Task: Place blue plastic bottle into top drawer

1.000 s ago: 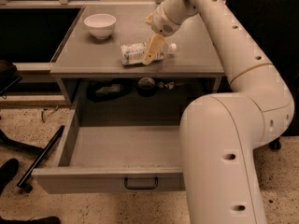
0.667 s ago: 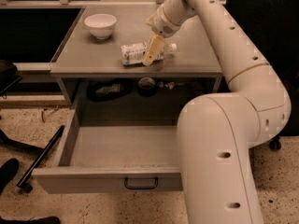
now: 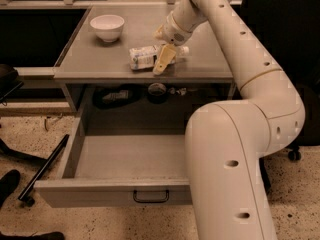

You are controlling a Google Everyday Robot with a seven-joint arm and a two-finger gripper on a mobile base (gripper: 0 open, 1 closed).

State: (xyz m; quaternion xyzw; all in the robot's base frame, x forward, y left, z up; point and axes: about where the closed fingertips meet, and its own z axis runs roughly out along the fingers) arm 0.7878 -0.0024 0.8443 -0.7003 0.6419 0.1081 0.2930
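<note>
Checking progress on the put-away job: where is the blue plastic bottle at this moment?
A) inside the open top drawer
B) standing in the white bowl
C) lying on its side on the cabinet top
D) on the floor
C: the blue plastic bottle lies on its side on the cabinet top, with the gripper down at it, above the open top drawer.

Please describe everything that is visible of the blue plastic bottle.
The blue plastic bottle is small, with a pale whitish label around its body. It lies on its side near the front edge of the grey cabinet top, above the open top drawer. The gripper sits over its right half as seen, hiding part of it.
</note>
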